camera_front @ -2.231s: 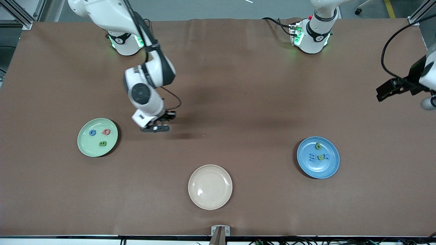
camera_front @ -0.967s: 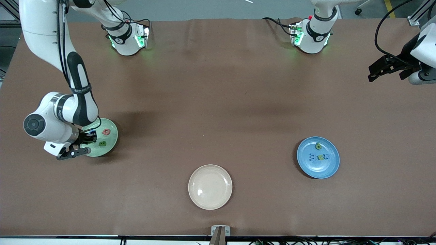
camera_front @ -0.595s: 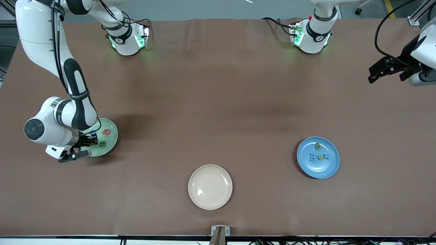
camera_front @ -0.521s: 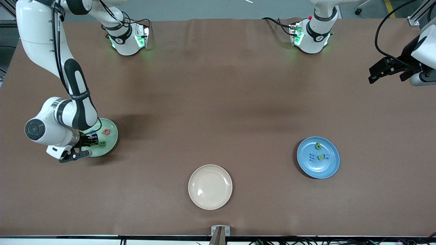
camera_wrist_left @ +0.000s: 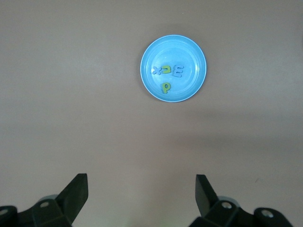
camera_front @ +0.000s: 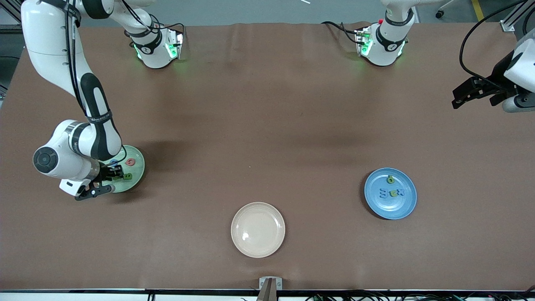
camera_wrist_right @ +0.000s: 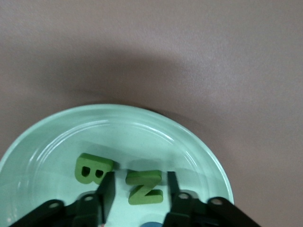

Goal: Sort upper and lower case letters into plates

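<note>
Brown table [camera_front: 267, 125]. Three plates on it: mint green plate [camera_front: 138, 169] toward right arm's end; blue plate [camera_front: 391, 207] toward left arm's end; beige plate [camera_front: 258, 230] between, nearest the front camera.

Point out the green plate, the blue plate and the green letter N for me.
green plate [camera_wrist_right: 142, 135], right wrist view, bare inner surface.
blue plate [camera_front: 407, 205], front view, bare part near the rim.
green letter N [camera_wrist_right: 146, 187], right wrist view, its middle.

This was a robotics lab: two white Franka arms stood bolted on bases [camera_front: 155, 49] with green status lights at a table [camera_front: 267, 125] under brown covering, aluminium frame posts [camera_front: 513, 16] at its corners, cables [camera_front: 342, 28] trailing, grey floor around.
</note>
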Motion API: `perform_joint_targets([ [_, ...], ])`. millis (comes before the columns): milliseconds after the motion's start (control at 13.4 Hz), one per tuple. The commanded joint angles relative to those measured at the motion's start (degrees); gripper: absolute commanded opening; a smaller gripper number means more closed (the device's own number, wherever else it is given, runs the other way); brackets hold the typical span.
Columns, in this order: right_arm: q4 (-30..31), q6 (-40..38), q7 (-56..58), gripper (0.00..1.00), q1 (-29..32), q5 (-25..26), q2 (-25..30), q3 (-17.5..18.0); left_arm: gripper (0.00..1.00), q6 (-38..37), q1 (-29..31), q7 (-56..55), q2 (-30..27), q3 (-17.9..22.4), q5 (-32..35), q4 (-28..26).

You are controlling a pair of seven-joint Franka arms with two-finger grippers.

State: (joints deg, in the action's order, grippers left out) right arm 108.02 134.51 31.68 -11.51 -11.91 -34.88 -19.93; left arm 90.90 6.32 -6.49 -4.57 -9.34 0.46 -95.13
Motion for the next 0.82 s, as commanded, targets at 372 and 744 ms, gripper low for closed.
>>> perform_joint_targets([
  [372, 2.54, -16.71, -15.59, 1.0, -4.3, -0.57, 14.99, -0.02, 1.0, 0.16, 1.86, 0.77, -0.88, 0.11, -0.64, -0.32],
  [744, 1.85, -30.42, -23.74, 1.0, -5.27, 7.49, 29.93, 0.33, 1.0, 0.16, 1.86, 0.78, -0.88, 0.11, -0.64, -0.32],
])
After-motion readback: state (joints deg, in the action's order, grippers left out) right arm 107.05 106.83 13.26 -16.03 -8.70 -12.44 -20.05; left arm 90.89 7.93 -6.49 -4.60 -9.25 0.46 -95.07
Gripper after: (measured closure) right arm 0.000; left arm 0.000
